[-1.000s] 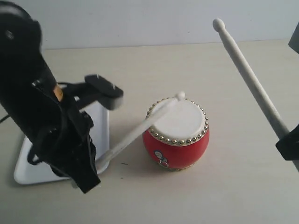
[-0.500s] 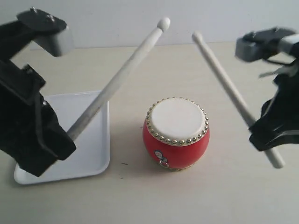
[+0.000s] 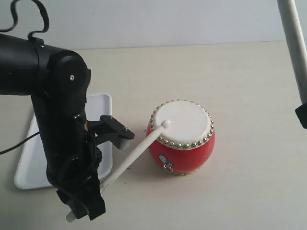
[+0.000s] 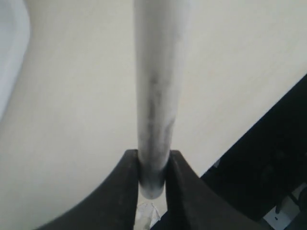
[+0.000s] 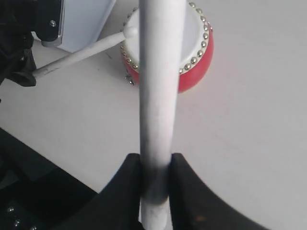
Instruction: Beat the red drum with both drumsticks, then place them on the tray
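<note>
The red drum (image 3: 181,138) with cream skin and gold studs stands mid-table, also visible in the right wrist view as the red drum (image 5: 196,52). My left gripper (image 4: 152,165) is shut on the left drumstick (image 3: 136,155), whose rounded tip rests on the drum skin near its left rim. My right gripper (image 5: 156,167) is shut on the right drumstick (image 3: 295,43), raised high at the right edge with its tip out of view. The white tray (image 3: 36,163) lies left of the drum, mostly behind the left arm.
The black left arm (image 3: 57,124) looms over the tray and the table's front left. A black cable (image 3: 29,19) loops at the top left. Bare cream tabletop (image 3: 249,86) spreads right of the drum.
The left drumstick swung down from its raised pose onto the drum skin. The right drumstick swung up and away to the right, out of the drum's space.
</note>
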